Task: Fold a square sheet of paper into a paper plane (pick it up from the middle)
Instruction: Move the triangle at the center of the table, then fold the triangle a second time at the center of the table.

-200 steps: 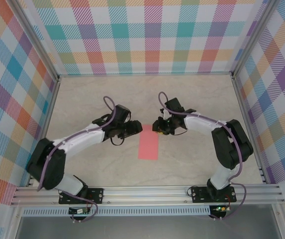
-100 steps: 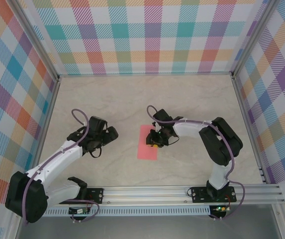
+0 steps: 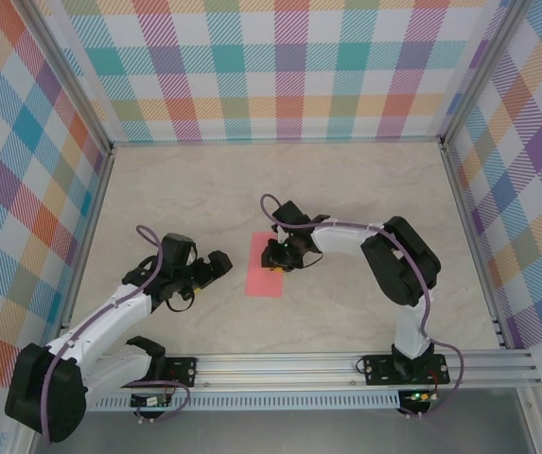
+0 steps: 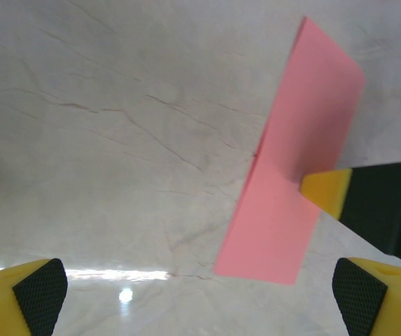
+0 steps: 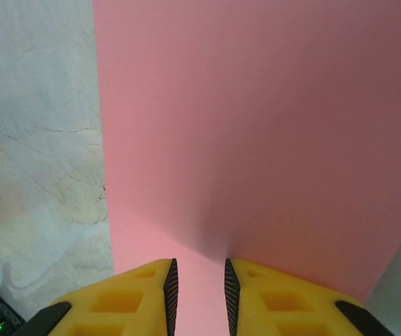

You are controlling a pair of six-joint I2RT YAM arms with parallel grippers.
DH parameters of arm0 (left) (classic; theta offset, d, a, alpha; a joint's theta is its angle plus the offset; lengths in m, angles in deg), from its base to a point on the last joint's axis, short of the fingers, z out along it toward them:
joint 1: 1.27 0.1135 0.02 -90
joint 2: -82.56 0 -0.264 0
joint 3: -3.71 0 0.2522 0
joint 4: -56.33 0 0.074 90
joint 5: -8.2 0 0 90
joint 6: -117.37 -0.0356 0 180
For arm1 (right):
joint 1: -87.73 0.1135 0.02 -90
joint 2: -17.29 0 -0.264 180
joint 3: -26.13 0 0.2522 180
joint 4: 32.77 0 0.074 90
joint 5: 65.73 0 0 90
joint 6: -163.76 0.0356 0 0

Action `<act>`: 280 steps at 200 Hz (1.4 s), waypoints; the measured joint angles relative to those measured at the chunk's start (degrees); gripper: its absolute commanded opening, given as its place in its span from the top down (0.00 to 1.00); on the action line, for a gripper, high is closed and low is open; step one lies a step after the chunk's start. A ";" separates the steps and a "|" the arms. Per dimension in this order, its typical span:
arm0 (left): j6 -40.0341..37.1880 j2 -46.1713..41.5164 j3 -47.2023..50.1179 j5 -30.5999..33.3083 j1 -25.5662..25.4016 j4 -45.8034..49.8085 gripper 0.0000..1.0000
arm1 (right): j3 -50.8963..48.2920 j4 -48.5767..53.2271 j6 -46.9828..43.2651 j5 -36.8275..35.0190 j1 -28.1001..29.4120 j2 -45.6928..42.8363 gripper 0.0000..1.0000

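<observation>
Right hand barely ajar, gripping nothing, tips on folded pink paper sheet; left hand wide open, empty, at sheet's 9 o'clock.

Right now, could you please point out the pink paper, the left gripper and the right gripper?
Pink paper [image 3: 263, 282]: top external view, on its bare near half.
Left gripper [image 4: 200, 292]: left wrist view, midway between its fingertips.
Right gripper [image 5: 199, 283]: right wrist view, midway between its fingertips.
</observation>
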 measured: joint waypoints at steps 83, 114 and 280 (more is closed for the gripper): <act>3.48 10.60 0.28 -10.54 -1.57 -10.27 0.24 | -1.70 -1.40 2.64 -2.08 -2.64 -4.24 0.76; 4.02 14.95 -1.27 -11.58 -3.17 -11.19 0.31 | -1.68 -1.42 3.02 -2.99 -4.44 -4.09 0.77; 4.87 24.17 -5.51 -11.41 -7.17 -13.62 0.50 | 1.05 -0.74 2.62 -2.43 -7.28 1.36 0.83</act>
